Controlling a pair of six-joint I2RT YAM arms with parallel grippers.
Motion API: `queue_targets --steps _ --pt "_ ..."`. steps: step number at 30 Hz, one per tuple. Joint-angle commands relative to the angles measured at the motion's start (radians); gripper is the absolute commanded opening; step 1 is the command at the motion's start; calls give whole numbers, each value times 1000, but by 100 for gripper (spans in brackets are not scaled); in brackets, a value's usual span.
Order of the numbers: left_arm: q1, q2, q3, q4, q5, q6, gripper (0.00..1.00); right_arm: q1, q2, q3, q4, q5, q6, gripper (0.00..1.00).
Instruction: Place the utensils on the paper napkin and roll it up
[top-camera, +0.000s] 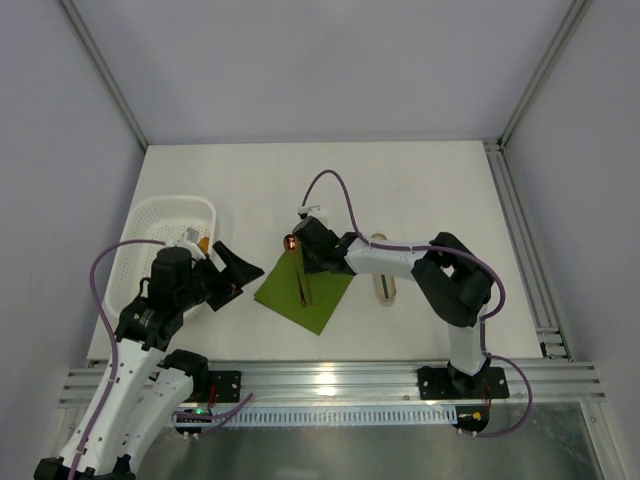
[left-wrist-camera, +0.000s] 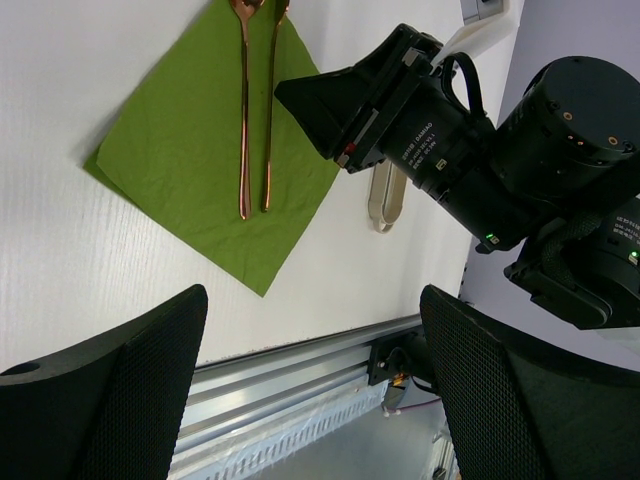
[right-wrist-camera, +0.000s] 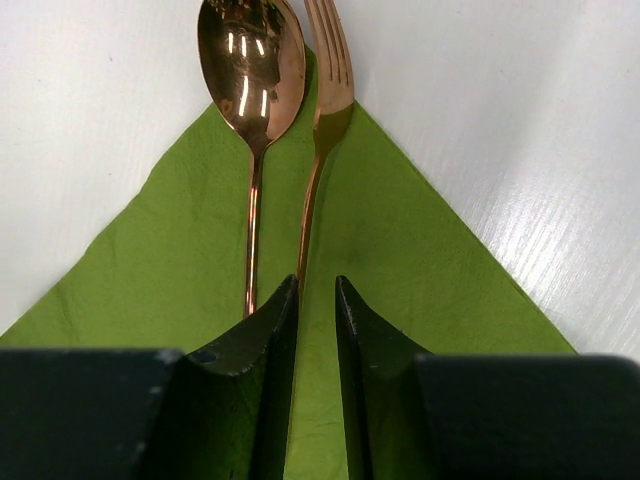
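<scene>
The olive-green paper napkin (top-camera: 318, 295) lies flat as a diamond between the arms; it also shows in the left wrist view (left-wrist-camera: 190, 150) and the right wrist view (right-wrist-camera: 400, 260). The copper spoon (right-wrist-camera: 251, 70) and fork (right-wrist-camera: 330, 80) lie side by side on it, heads past its far corner, seen as thin lines from above (top-camera: 304, 290) and in the left wrist view (left-wrist-camera: 243, 120). My right gripper (right-wrist-camera: 315, 282) hovers low over the handles, jaws a narrow gap apart with only napkin between them (top-camera: 303, 262). My left gripper (left-wrist-camera: 315, 385) (top-camera: 235, 275) is wide open and empty, left of the napkin.
A white mesh basket (top-camera: 150, 225) stands at the left behind my left gripper. A pale beige oblong piece (top-camera: 385, 285) lies right of the napkin under the right arm, also in the left wrist view (left-wrist-camera: 385, 200). The metal rail (top-camera: 330, 380) runs along the near edge.
</scene>
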Motion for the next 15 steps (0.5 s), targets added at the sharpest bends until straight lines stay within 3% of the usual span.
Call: queue_targets --steps 1,15 --pt "6 -8 -5 24 20 17 88 11 6 53 15 25 -10 25" --pt "6 -11 -5 18 18 20 88 15 64 101 -19 37 5 25"
